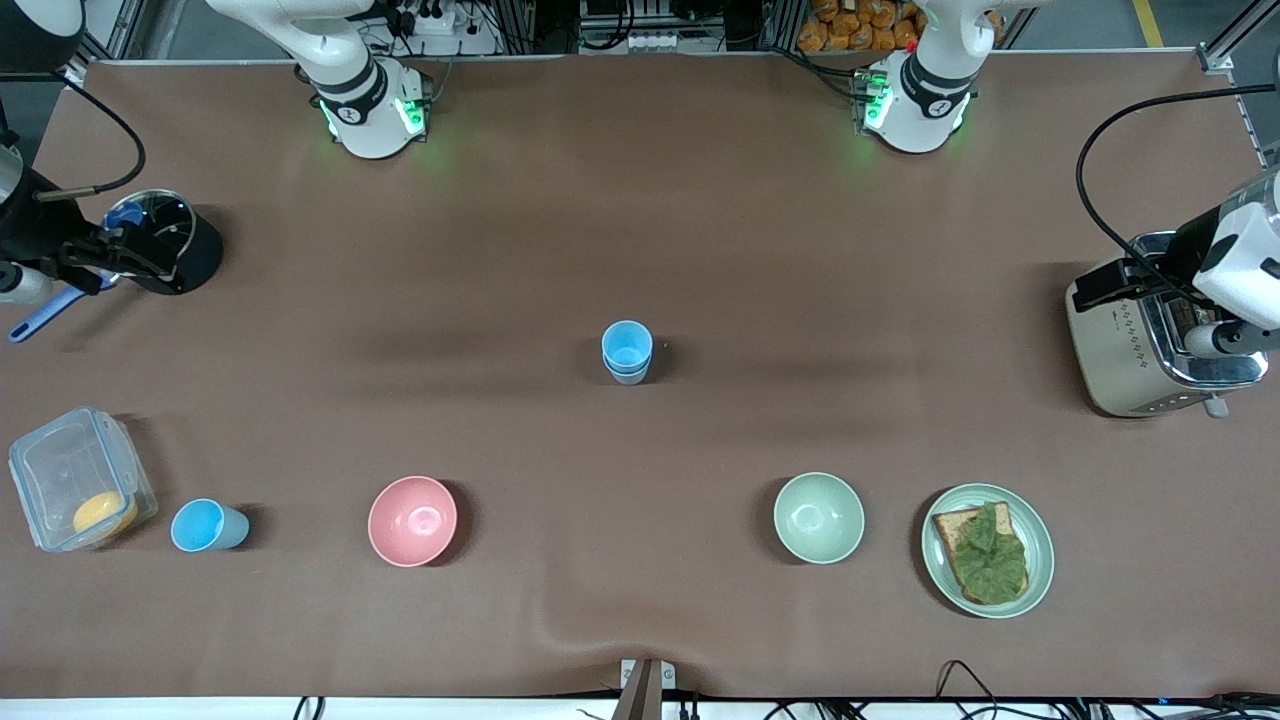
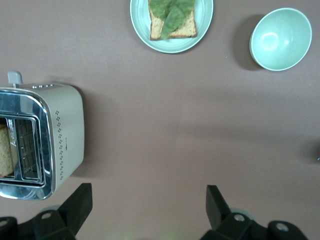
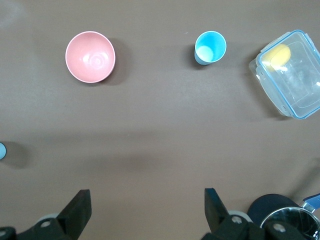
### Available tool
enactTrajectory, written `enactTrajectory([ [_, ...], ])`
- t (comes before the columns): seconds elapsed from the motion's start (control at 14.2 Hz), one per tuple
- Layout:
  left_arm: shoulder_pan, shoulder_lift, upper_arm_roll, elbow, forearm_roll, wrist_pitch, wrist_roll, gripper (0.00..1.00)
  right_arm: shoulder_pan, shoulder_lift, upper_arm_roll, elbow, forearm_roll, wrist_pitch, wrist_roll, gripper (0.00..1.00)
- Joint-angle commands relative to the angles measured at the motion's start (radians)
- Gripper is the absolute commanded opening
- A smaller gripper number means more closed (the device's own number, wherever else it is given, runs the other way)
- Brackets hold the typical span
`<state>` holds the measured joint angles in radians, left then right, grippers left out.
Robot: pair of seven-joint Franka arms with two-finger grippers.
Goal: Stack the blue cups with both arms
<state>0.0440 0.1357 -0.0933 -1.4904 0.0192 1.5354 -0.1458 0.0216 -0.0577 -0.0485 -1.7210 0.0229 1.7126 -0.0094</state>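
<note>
Front view: a stack of blue cups [image 1: 627, 352] stands upright at mid-table, one nested in another. A lone cup [image 1: 207, 526] sits near the camera edge toward the right arm's end, between a clear box [image 1: 80, 478] and the pink bowl [image 1: 412, 520]. The green bowl [image 1: 818, 517] and a plate [image 1: 987, 550] of toast lie toward the left arm's end. The right gripper [image 1: 95, 262] hangs over a dark pot [image 1: 165, 240] at its end of the table; the left gripper [image 1: 1130, 283] hangs over the toaster [image 1: 1150, 340] at the other end. Both are well apart from any cup.

Left wrist view: the left gripper [image 2: 149, 200] has its fingers spread wide and holds nothing, with bare mat between them. The toaster [image 2: 40, 140], plate [image 2: 171, 25] and green bowl [image 2: 280, 39] show — no cup.

Right wrist view: the right gripper [image 3: 147, 202] is likewise spread and empty. The lone cup [image 3: 210, 47] shows mouth-up beside the box [image 3: 292, 72], the pink bowl [image 3: 90, 56] farther along. A sliver of the stack [image 3: 2, 150] sits at the frame edge.

The lone cup lies on the right arm's side, nearer the front camera than that gripper, its axis vertical. I judge the right arm is the one to fetch it — reaching toward the camera edge, gripping across the rim or wall, then carrying it to mid-table.
</note>
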Motion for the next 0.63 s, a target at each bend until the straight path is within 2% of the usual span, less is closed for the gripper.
enactTrajectory([
  [0.0, 0.014, -0.022, -0.003, -0.025, -0.024, 0.046, 0.082, 1.00, -0.017, 0.009, 0.013, 0.021, 0.006, -0.013, 0.002, 1.00],
  [0.42, 0.048, -0.030, 0.003, -0.028, -0.015, 0.051, 0.137, 1.00, -0.016, 0.009, 0.013, 0.021, 0.006, -0.013, 0.002, 1.00],
  [0.56, 0.033, -0.051, 0.029, -0.040, -0.013, 0.051, 0.161, 1.00, -0.016, 0.009, 0.013, 0.021, 0.006, -0.013, 0.002, 1.00],
])
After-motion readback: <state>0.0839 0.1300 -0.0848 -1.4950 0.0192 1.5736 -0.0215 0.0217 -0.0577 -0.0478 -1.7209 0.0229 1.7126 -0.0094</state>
